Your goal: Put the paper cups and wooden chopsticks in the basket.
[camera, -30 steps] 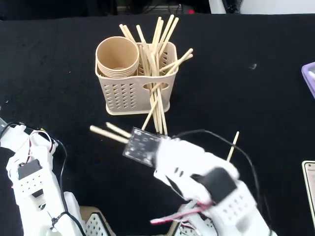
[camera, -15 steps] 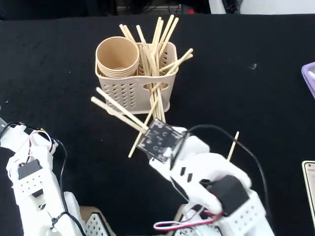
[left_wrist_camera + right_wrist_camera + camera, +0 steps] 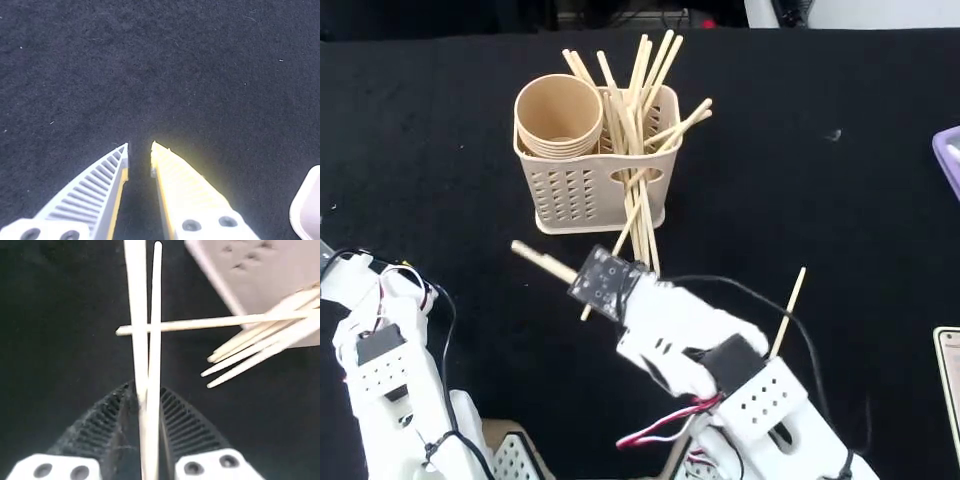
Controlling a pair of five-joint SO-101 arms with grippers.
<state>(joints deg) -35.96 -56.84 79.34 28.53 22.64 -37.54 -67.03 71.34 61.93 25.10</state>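
Note:
The beige basket (image 3: 595, 185) stands at the back of the table with stacked paper cups (image 3: 558, 115) in its left half and several wooden chopsticks (image 3: 642, 85) in its right half. More chopsticks (image 3: 640, 235) lean against its front. My right gripper (image 3: 582, 280) (image 3: 145, 390) is in front of the basket, shut on two chopsticks (image 3: 542, 262) (image 3: 146, 315) that point left over the cloth. One loose chopstick (image 3: 788, 310) lies to the right. My left gripper (image 3: 138, 146) hovers over bare black cloth, fingers slightly apart, holding nothing.
The left arm (image 3: 380, 360) sits at the front left corner. A purple object (image 3: 950, 155) and a pale card (image 3: 950, 365) lie at the right edge. In the right wrist view the basket's corner (image 3: 260, 270) is close by, with a chopstick (image 3: 200, 324) lying across.
The right gripper swung its two chopsticks up toward the basket, then back down and left. The leaning chopsticks have not moved. The left arm has not moved.

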